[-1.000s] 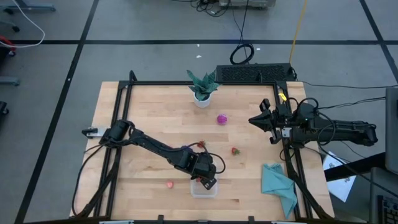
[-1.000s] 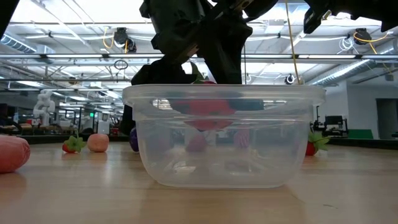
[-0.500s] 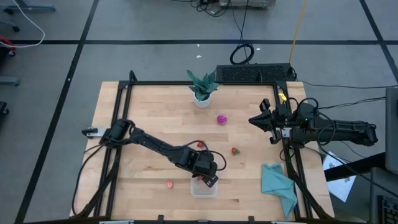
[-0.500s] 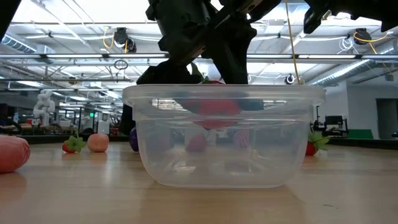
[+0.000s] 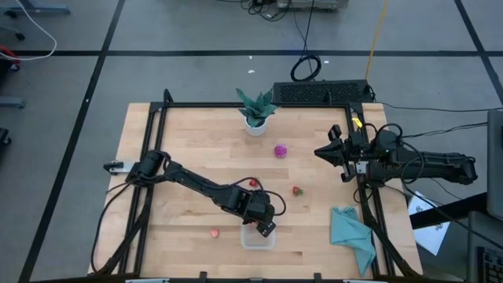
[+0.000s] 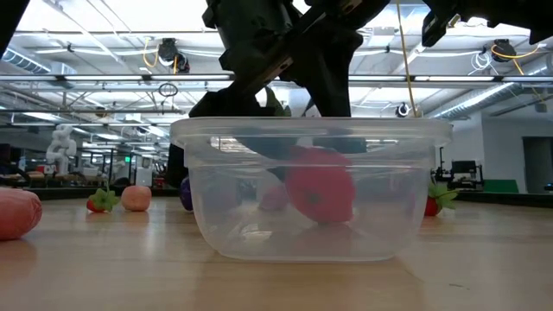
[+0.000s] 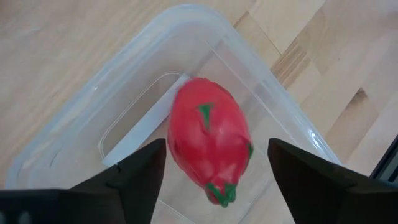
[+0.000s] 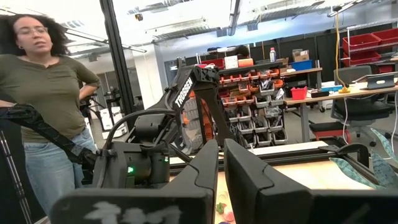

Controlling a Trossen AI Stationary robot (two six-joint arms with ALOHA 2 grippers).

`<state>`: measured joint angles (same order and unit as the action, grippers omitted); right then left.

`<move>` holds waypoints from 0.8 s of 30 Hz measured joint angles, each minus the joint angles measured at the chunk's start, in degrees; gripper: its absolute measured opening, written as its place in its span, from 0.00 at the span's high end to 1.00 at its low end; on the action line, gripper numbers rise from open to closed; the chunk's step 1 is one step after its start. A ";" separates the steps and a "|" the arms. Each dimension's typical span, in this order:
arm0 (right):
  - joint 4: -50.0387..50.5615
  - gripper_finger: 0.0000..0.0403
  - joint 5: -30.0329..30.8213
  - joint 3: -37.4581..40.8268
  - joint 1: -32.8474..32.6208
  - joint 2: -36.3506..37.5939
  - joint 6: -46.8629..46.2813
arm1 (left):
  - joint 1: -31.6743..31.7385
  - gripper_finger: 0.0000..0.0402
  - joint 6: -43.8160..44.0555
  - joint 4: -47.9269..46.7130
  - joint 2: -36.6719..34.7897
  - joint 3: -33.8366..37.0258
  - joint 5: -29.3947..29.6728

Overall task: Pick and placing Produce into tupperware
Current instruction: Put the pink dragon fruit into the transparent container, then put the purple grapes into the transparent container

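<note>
The clear tupperware stands near the table's front edge, and it also shows in the low view. A red toy fruit with green marks lies inside it, low in the container. My left gripper hangs open just above the container's rim, and its fingers stand apart on either side of the fruit and clear of it. My right gripper is shut and empty at the table's right edge. Loose produce rests on the table: a magenta piece, two red pieces and a pinkish piece.
A green potted plant stands at the far edge. A teal cloth lies at the front right. A dark frame runs along the table's sides. A person stands in the room beyond the table.
The red fruit was held at the container's rim under my left gripper. It has dropped free and now sits low inside the tupperware. My left gripper has stayed above the rim.
</note>
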<state>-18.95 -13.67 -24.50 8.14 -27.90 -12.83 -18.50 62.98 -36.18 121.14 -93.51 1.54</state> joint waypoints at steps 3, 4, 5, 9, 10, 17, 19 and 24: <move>-0.02 0.96 0.00 -0.02 0.00 0.02 -0.01 | 0.00 0.27 0.03 0.00 0.00 0.00 0.00; -0.01 0.96 0.00 0.01 0.00 0.02 -0.01 | 0.00 0.27 0.03 0.00 0.00 0.00 0.00; -0.01 0.96 0.00 0.01 0.00 0.02 0.00 | 0.00 0.27 0.05 0.00 0.00 0.00 0.00; 0.00 0.96 0.00 0.00 0.00 0.01 0.00 | 0.00 0.27 0.09 -0.05 -0.56 0.00 -0.04; 0.00 0.96 0.00 0.00 0.00 0.02 0.01 | 0.00 0.27 0.13 0.13 -0.97 0.00 -0.04; 0.10 0.96 -0.02 0.01 -0.02 0.00 0.01 | -0.11 0.27 0.29 0.55 -5.95 -0.02 0.31; 0.18 0.96 -0.02 0.01 0.00 0.00 0.01 | -0.33 0.27 0.19 0.97 -7.55 -0.02 1.45; 0.42 0.96 -0.02 0.00 -0.02 0.00 0.00 | -1.18 0.27 -2.48 -0.30 -10.71 -0.09 4.30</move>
<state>-18.52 -13.69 -24.50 8.12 -27.90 -12.84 -19.68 60.49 -36.48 110.43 -93.60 5.84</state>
